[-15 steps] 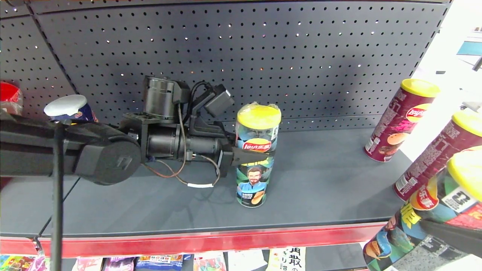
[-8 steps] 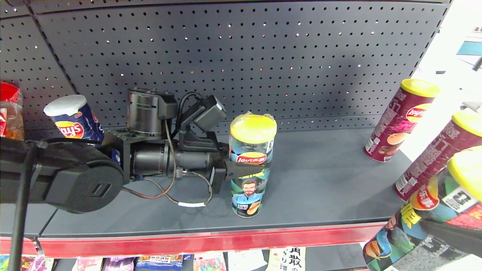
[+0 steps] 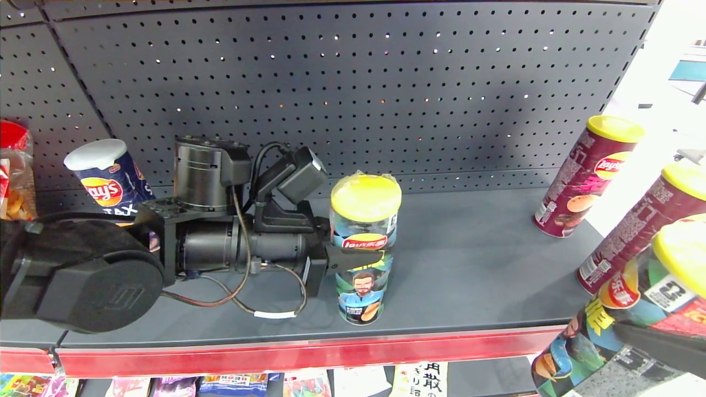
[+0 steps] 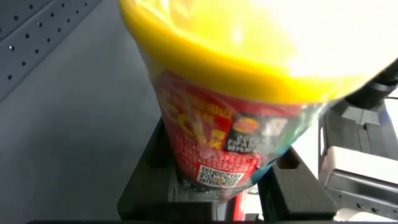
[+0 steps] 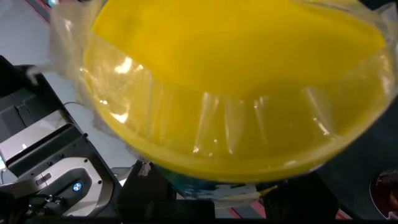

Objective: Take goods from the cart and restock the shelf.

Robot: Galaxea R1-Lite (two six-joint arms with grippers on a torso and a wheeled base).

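**Left gripper** (image 3: 361,252) – black, reaching in from the robot's left; jaws clamped on the mid-body of item 1.

**Item 1**: yellow-lidded blue-green cardboard crisp tube (image 3: 365,218) – upright over the grey metal shelf (image 3: 469,264), near its red front rail (image 3: 331,350). Whether the base touches the deck cannot be told. In the left wrist view the tube (image 4: 249,93) rises between the black fingers (image 4: 146,180).

**Right gripper** (image 3: 656,344) – at the lower right, in front of the shelf; jaws clamped on item 2.

**Item 2**: second yellow-lidded tube (image 3: 606,314), tilted, in front of the shelf's edge.

**Stock on the shelf**:
- Two maroon crisp tubes with yellow lids (image 3: 587,176) at the right end.
- One dark blue crisp tube with white lid (image 3: 107,176) at the left, against the grey perforated back panel (image 3: 386,82).
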